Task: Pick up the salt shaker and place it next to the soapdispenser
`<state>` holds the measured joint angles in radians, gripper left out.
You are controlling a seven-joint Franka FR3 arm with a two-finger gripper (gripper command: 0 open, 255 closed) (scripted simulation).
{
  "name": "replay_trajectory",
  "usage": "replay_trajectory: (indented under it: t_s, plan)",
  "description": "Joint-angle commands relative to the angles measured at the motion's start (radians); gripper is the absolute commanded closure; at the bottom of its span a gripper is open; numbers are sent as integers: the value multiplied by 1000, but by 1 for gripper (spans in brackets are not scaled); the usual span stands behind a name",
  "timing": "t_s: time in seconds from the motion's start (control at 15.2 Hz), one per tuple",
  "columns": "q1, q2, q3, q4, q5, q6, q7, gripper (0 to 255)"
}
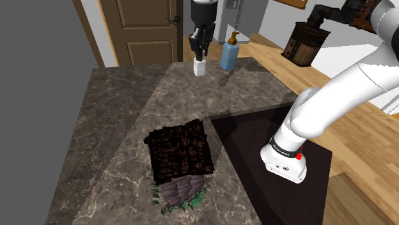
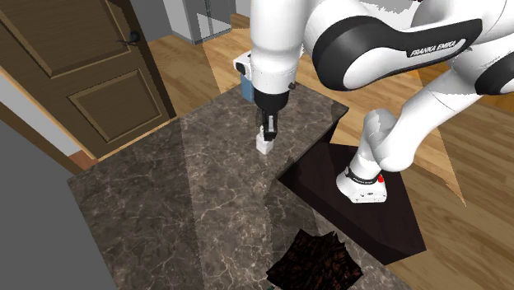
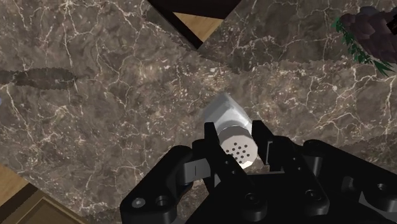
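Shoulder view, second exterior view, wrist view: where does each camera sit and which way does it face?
Shoulder view: beside and behind the stand, looking down across the marble counter toward a brown door; the arm reaches in from the right.
Second exterior view: high over the counter, looking steeply down; the arm crosses the top, its base at the right.
Wrist view: on the hand, looking along the pincer, whose fingers clasp the salt shaker.
Shared: both exterior views show the pincer, salt shaker and soap dispenser.
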<state>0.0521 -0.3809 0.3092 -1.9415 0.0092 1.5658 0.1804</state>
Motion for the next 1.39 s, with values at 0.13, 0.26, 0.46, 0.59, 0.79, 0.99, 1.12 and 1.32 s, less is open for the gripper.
replay_trajectory:
  t_s: [0.13,0.26,0.46,0.59,0.79,0.99,1.12,1.32]
  plan:
    - [-3,15,0,67,-4,-53,-1,255]
    - [-4,24,0,103,-7,-80,-1,255]
    - [-6,40,1,159,-11,-121,-1,255]
    - [-8,51,2,198,-14,-149,-1,255]
    - [-10,70,4,258,-19,-190,0,255]
    - [-30,27,-54,211,-27,-182,-81,255]
    - [-44,4,-92,185,-35,-177,-134,255]
    - [-65,-22,-149,156,-51,-169,-212,255]
